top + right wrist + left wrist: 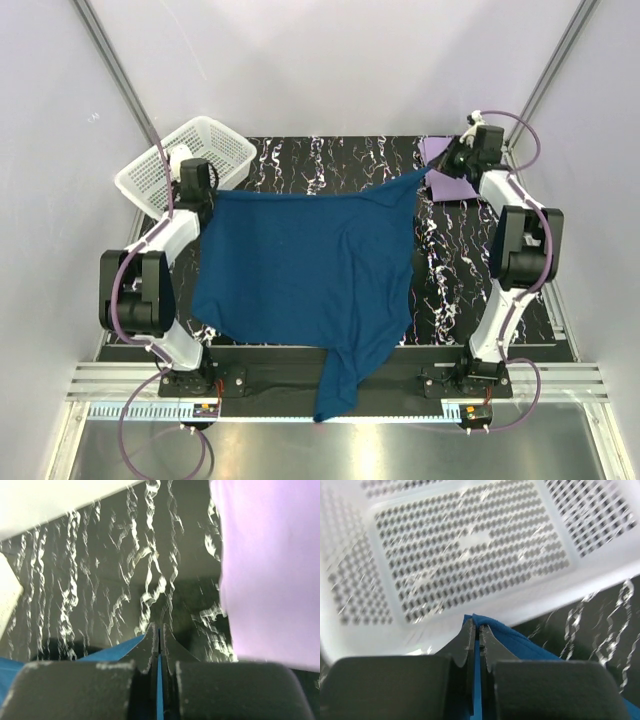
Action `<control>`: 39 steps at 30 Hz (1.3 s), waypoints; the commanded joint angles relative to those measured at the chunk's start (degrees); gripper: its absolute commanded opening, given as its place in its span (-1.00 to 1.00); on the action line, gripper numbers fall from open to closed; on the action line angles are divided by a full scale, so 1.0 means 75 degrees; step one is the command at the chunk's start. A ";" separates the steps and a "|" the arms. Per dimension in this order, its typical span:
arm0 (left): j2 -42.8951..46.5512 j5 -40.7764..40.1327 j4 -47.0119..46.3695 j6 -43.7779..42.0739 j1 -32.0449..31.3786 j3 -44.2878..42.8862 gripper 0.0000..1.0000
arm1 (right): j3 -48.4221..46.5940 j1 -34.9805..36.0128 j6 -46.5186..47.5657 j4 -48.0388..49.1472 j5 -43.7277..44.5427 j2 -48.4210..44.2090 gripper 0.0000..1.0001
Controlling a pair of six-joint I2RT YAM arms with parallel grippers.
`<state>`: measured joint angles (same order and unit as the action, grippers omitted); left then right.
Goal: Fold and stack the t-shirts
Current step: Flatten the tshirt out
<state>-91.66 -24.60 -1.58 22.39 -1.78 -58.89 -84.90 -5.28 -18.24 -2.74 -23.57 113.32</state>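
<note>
The dark teal-blue t-shirt [305, 265] is stretched across the middle of the black marbled table, plain side up; one sleeve hangs over the near edge. My left gripper [207, 192] is shut on its far left corner [492, 630], beside the basket. My right gripper [447, 165] is shut on its far right corner [115, 651], lifted a little. The pale lavender t-shirt [449, 168] lies folded at the far right, partly under the right arm, and fills the right of the right wrist view [272, 565].
A white perforated basket [165, 170] stands tilted at the far left corner, right in front of the left gripper [475, 628]. The black marbled table [450, 290] shows bare between the shirt and the right arm. Grey walls close in on three sides.
</note>
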 commanded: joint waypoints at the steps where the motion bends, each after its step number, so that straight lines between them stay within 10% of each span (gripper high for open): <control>1: -0.0468 0.0034 -0.0035 -0.0278 0.0085 -0.0795 -1.00 | -0.1786 0.0141 -0.0088 -0.0827 -0.0056 0.0393 -1.00; 13: -0.1619 0.0912 0.1500 0.0073 0.0144 -0.2225 -1.00 | -0.7181 0.0176 0.0475 -0.5153 0.0131 0.3067 -1.00; 39: 0.0336 0.2716 0.2531 0.0399 0.0156 -0.3817 -1.00 | -0.8073 -0.0983 -0.0380 -0.4252 0.0776 0.0759 -1.00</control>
<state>-94.54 -6.24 18.02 23.35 -1.02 -81.17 -140.38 -10.61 -19.11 -42.09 -20.01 126.76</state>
